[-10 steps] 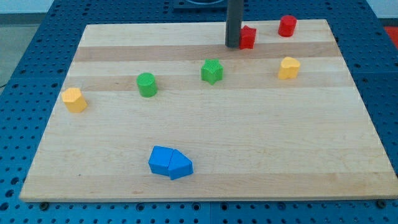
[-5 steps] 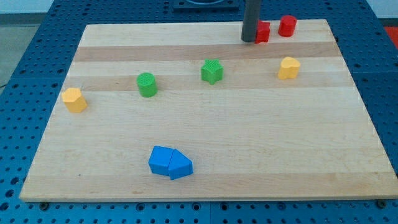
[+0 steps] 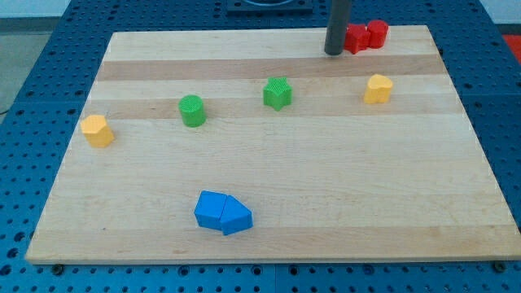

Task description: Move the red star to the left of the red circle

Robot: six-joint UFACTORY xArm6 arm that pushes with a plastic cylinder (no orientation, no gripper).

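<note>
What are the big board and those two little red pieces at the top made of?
The large pale board looks like wood: lengthwise grain, joined strips, matte finish. The red star block and red circle block look like plastic, possibly printed: uniform colour, faint ridges.

A pale wooden board (image 3: 269,187) carries eight blocks. At the far right, a red star (image 3: 355,38) touches a red circle (image 3: 376,33). Nearer lie a yellow block (image 3: 378,89), green star (image 3: 278,93), green circle (image 3: 192,110) and a yellow block at left (image 3: 97,130). Two touching blue blocks (image 3: 222,212) sit nearest.
</note>
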